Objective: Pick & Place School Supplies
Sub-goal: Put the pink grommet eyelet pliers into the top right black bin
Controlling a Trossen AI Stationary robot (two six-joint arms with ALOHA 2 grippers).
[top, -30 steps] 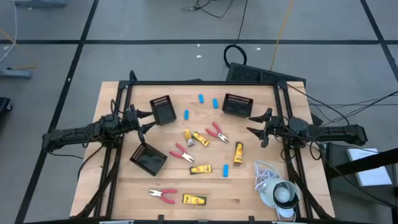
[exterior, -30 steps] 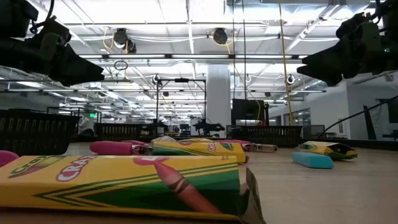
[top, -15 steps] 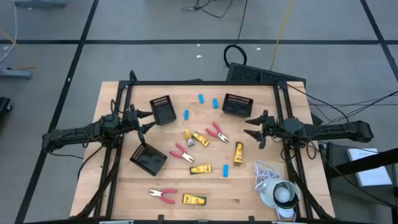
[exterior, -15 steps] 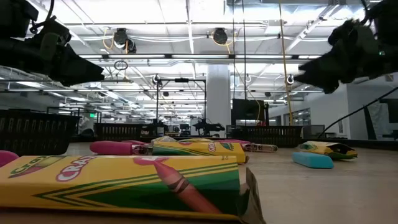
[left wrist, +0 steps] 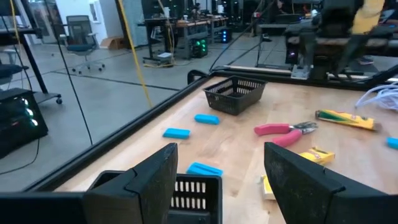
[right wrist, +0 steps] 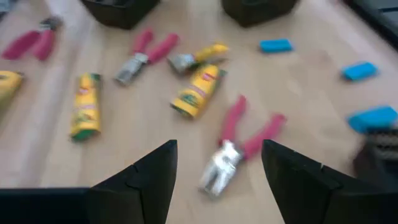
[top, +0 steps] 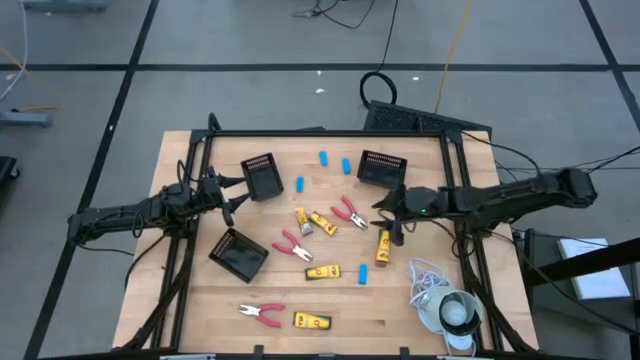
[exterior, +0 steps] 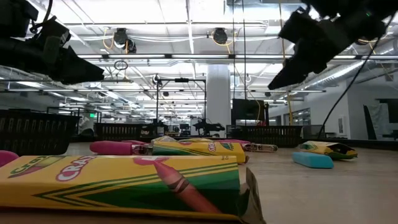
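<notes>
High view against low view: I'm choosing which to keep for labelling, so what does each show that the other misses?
Only the high view shows the white cord, the lower pliers and the whole table. Only the low view shows the printed crayon box up close and the ceiling lights. Both show the open left gripper and open right gripper above the table, holding nothing.

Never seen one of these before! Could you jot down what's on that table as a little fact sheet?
Surface: wooden table
Containers: three black trays, all looking empty
Yellow crayon boxes: five, e.g.
Red-handled pliers: three, e.g.
Light-blue pieces: four, e.g.
Also there: white cord by a round object
Left gripper: open, beside a tray, holding nothing
Right gripper: open, above the pliers, holding nothing
</notes>
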